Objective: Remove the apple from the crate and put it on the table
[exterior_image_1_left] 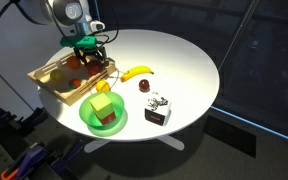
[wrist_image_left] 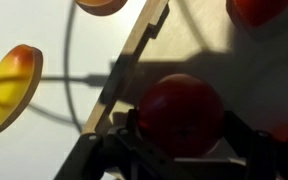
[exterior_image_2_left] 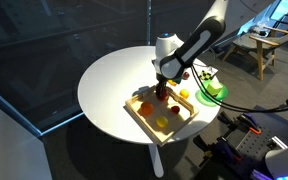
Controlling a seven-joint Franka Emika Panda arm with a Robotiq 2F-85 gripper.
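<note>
Now the gripper point(exterior_image_1_left: 89, 62) is hanging low in the crate point(exterior_image_1_left: 50, 80), its jaws straddling the apple point(wrist_image_left: 181, 112) lying inside. They are already pinching it. Next comes a firm squeeze, then a lift over the slats to the table point(exterior_image_1_left: 179, 60).

The big round white desk point(exterior_image_1_left: 184, 60) point(exterior_image_2_left: 109, 85) looks very bright in both exterior views, almost glowing, and the floor point(exterior_image_1_left: 269, 150) around it is dark. The wrist view is close and fuzzy. The round red apple point(wrist_image_left: 181, 112) there is blurry, and a dark shadow lies across the light wooden crate point(wrist_image_left: 134, 55).
</note>
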